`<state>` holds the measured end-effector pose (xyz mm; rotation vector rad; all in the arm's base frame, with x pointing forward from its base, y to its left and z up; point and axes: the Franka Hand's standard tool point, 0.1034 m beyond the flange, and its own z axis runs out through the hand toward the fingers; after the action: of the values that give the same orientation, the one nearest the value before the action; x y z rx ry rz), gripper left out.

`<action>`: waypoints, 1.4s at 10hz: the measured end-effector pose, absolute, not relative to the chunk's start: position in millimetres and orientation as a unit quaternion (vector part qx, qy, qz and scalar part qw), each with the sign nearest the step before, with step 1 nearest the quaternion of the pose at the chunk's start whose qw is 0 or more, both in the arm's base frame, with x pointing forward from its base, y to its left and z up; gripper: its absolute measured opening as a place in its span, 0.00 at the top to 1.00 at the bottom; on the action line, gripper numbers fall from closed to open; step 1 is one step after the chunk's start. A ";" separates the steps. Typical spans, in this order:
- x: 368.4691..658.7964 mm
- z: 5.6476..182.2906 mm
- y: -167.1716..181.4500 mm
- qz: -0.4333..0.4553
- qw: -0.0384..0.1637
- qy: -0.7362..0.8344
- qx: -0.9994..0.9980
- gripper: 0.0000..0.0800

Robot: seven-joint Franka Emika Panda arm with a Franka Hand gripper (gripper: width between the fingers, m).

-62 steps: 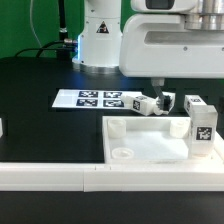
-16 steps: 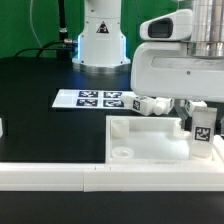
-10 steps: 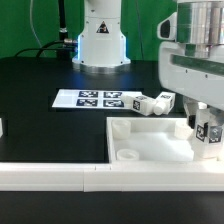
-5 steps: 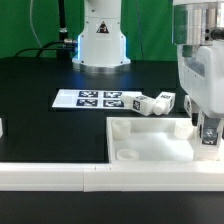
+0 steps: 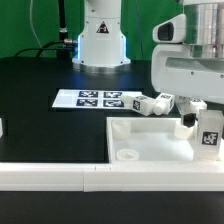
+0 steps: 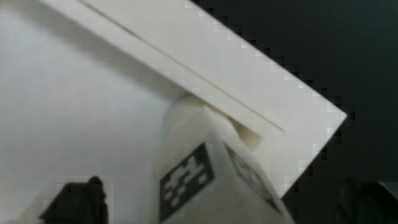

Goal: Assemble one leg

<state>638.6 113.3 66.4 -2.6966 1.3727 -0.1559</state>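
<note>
At the exterior view's right, your gripper hangs over the leg, which stands upright on the panel corner (fingers spread either side, gripping nothing). Three more pegs lie behind.

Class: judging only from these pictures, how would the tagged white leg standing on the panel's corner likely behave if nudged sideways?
The leg looks like rigid moulded plastic, so it probably won't flex. Standing upright on the white panel, taller than wide, it could tip. Lying down, like the leg behind, its round end might let it roll.
</note>
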 end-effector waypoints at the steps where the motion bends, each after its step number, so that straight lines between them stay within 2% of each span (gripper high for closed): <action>1: 638.7 66.4 113.1 -0.052 0.055 0.435 -0.897 0.19; 4: 647.1 69.0 103.8 -0.086 0.018 0.176 -0.980 0.19; 5: 645.7 68.2 111.9 -0.086 0.014 0.158 -0.984 0.19; 6: 645.5 68.2 112.5 -0.085 0.016 0.170 -0.982 0.19; 7: 645.7 68.2 111.4 -0.085 0.017 0.179 -0.980 0.34; 8: 645.7 68.2 111.4 -0.085 0.018 0.188 -0.978 0.34; 9: 645.6 68.2 111.6 -0.084 0.021 0.220 -0.972 0.60; 11: 645.1 67.8 110.0 -0.081 0.027 0.302 -0.950 0.64; 13: 641.0 67.6 109.3 -0.059 0.033 0.464 -0.883 0.64; 14: 640.3 67.1 107.7 -0.048 0.045 0.546 -0.836 0.64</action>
<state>640.3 107.7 67.1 -2.5526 1.6666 -0.1480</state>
